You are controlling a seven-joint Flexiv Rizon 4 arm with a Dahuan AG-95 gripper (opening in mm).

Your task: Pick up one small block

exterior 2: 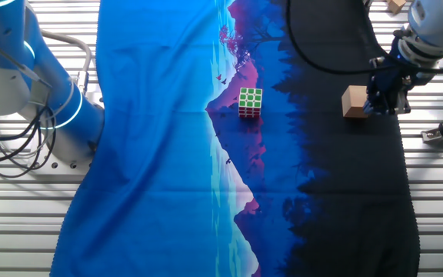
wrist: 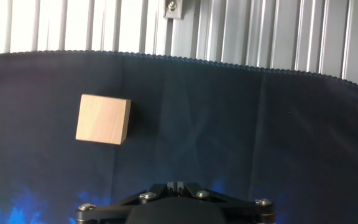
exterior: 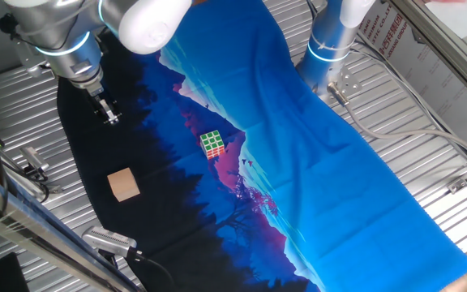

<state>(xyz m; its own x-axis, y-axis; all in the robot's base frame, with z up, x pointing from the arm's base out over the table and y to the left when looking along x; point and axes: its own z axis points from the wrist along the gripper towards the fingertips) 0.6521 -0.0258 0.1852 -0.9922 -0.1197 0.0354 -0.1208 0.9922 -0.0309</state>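
One small block (exterior: 123, 184), plain light-tan wood, lies on the dark part of a printed cloth (exterior: 323, 146) in one fixed view, apart from the gripper (exterior: 110, 113), which hangs above the same dark area with nothing in it; its fingertips appear close together. A green-and-white puzzle cube (exterior: 212, 144) sits further along the cloth, near the pink band of the print, well apart from the block. In the other fixed view, the small block (exterior 2: 354, 101) shows just beside the gripper (exterior 2: 385, 104); the jaws' state cannot be told here, and the puzzle cube (exterior 2: 250, 102) stands mid-cloth. In the hand view, the small block (wrist: 103, 119) rests flat on dark cloth, left of centre, near the cloth's scalloped edge and the ribbed metal table (wrist: 229, 31); the fingertips are close together at the bottom centre.
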